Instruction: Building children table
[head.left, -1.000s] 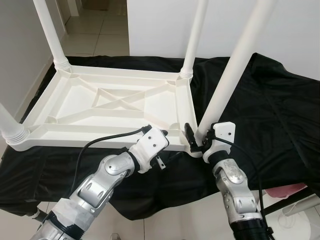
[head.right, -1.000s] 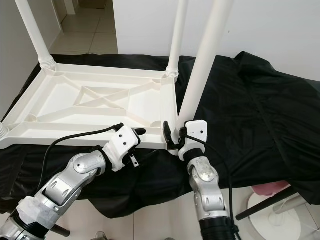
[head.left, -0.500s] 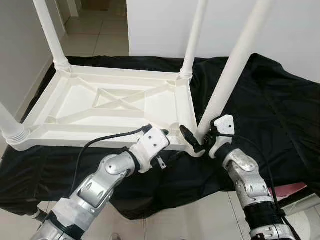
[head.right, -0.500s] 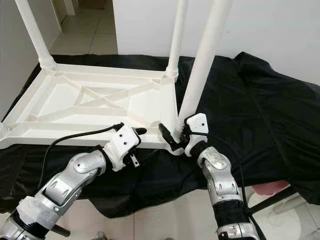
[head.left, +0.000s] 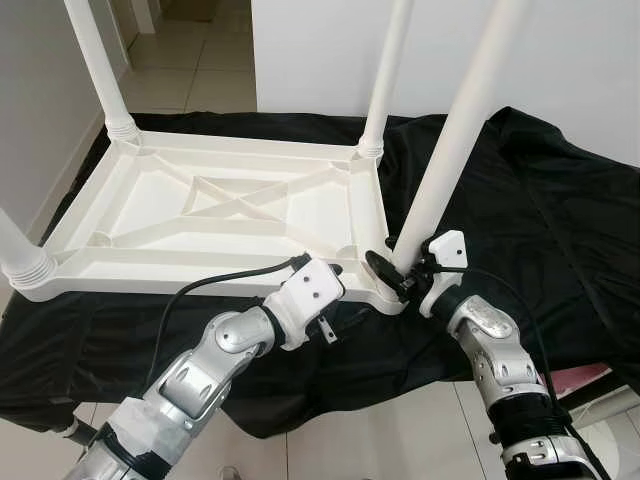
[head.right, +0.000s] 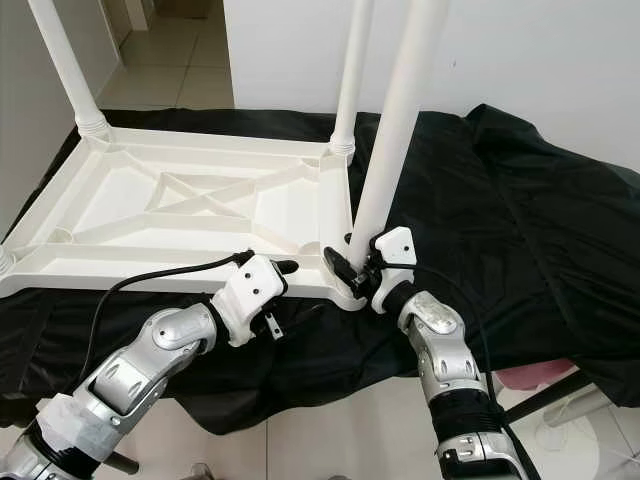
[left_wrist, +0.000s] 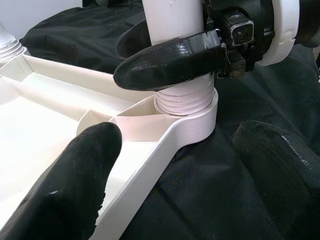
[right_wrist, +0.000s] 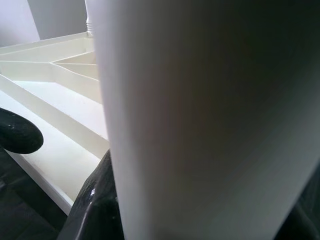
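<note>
A: Left eye view: the white plastic table (head.left: 215, 205) lies upside down on the black cloth (head.left: 540, 190) over the worktop, legs pointing up. The right claw (head.left: 398, 278) grips the near leg (head.left: 447, 140) just above its socket at the near right corner.

B: And the left claw (head.left: 330, 272)?

A: It sits at the table's near rim, beside that corner.

B: Right eye view?

A: Same scene; the leg tilts a little off upright.

B: Left wrist view?

A: The left claw's fingers (left_wrist: 65, 180) are spread wide, one over the table's rim, one over the cloth, gripping nothing. The leg's ribbed end (left_wrist: 184, 97) sits in the corner socket (left_wrist: 192, 125).

B: Right wrist view?

A: The leg up close, a black finger (right_wrist: 95, 212) against it.

B: How will it handle?

A: Light, stiff, smooth plastic, I judge, so slippery. Hold the leg low, near the ribs, and brace the rim.
</note>
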